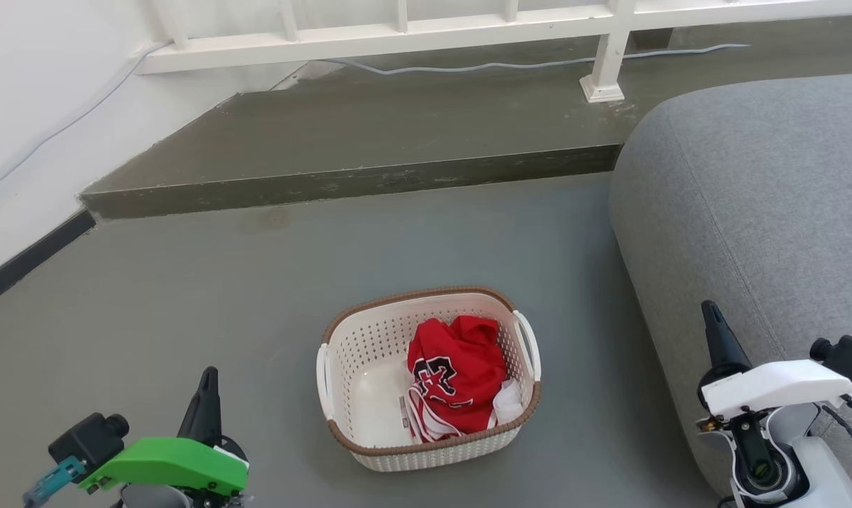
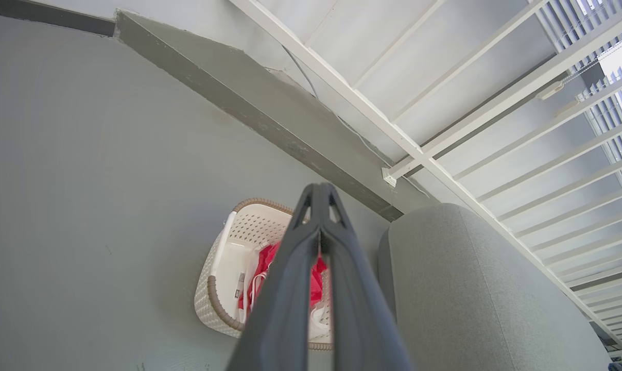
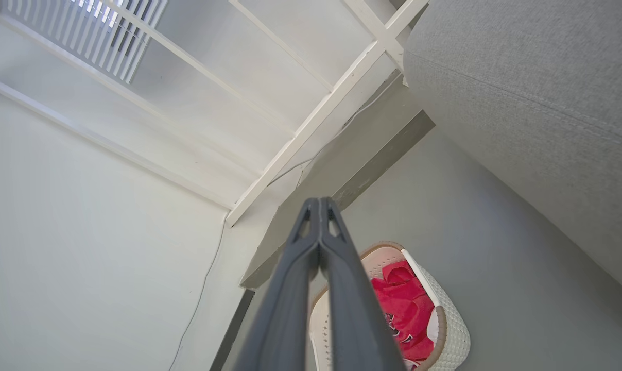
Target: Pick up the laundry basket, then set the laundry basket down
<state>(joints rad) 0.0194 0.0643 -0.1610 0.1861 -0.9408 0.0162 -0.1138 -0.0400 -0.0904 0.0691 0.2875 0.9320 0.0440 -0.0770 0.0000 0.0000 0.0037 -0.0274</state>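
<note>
The laundry basket (image 1: 369,374) stands on the grey floor between my arms, cream-white and perforated with a brown rim and two white side handles. A red garment (image 1: 458,381) lies inside it. The left wrist view has the laundry basket (image 2: 223,278) partly behind the fingers, and the right wrist view has the laundry basket (image 3: 447,330) low in the frame. My left gripper (image 1: 206,384) is at the lower left, apart from the basket, shut and empty; in its wrist view the left gripper (image 2: 318,193) has its fingers pressed together. My right gripper (image 1: 711,317) is at the lower right by the sofa, and the right gripper (image 3: 318,206) is also shut on nothing.
A large grey sofa (image 1: 750,212) fills the right side, close to the right arm. A raised step (image 1: 355,180) crosses the floor behind the basket, with a white railing (image 1: 398,35) and a cable above it. A white wall (image 1: 38,106) borders the left.
</note>
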